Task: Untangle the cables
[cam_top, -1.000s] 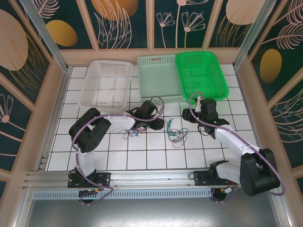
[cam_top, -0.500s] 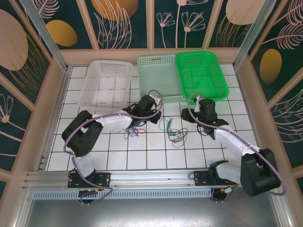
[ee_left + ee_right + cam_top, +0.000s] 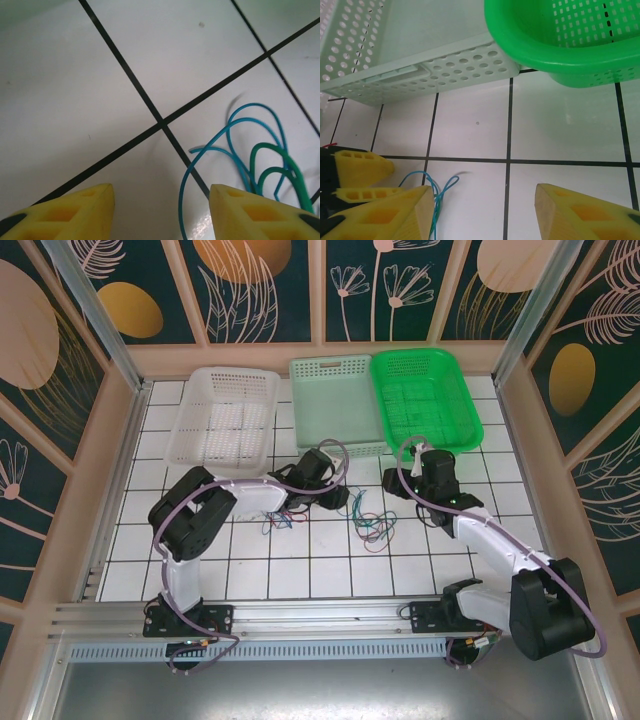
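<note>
the left gripper [image 3: 160, 201] is back beside the cables [image 3: 270, 145], jaws apart, empty; the right gripper [image 3: 485, 200] is equally open. reaching step: next, straddle one blue strand and pinch.

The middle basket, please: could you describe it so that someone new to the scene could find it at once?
Three baskets stand in a row along the far edge of the tiled table. The middle basket sits between a white basket and a bright green basket; it alone is pale mint.
</note>
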Robot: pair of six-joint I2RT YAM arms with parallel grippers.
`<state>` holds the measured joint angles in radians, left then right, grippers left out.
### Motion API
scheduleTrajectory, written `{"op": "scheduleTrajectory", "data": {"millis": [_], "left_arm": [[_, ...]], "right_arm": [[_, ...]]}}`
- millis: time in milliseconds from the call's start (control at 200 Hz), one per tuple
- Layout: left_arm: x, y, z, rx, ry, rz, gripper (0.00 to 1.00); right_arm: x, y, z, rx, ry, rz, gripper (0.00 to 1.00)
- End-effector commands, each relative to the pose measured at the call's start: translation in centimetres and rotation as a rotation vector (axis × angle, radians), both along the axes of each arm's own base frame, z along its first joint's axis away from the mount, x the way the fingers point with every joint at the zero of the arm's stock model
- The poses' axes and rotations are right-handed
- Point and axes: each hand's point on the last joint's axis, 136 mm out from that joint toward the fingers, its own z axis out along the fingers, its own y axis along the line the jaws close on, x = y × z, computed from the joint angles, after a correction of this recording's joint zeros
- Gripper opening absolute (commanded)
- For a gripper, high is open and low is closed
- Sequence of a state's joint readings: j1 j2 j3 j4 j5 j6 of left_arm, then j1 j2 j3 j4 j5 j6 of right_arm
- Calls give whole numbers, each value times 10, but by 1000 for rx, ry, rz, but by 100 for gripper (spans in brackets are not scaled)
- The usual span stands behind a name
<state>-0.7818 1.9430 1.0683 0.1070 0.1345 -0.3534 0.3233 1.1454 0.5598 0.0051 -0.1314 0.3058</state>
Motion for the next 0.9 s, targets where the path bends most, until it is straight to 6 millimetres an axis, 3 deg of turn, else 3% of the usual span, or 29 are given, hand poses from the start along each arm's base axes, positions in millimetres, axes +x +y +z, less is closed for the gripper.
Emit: {"op": "scheduleTrajectory", "data": {"millis": [0, 170, 345, 460, 586, 896], "left_arm": [[5, -13, 6, -39, 6, -15, 52], [4, -20, -4, -50, 33, -31, 40], [5, -20, -1, -57, 23, -31, 11], [10, -15, 8, -33, -16, -21, 0], [18, -7, 32, 5, -93, -5, 0], [33, 11, 120, 3, -325, 37, 0]], "right_arm": [[3, -1, 7, 9, -37, -12, 56], [4, -1, 9, 8, -43, -12, 58], [6, -2, 11, 6, -50, -16, 59], [7, -2, 10, 6, -45, -19, 59], [6, 3, 4, 10, -28, 7, 59], [-10, 22, -19, 65, 31, 71, 67]]}}
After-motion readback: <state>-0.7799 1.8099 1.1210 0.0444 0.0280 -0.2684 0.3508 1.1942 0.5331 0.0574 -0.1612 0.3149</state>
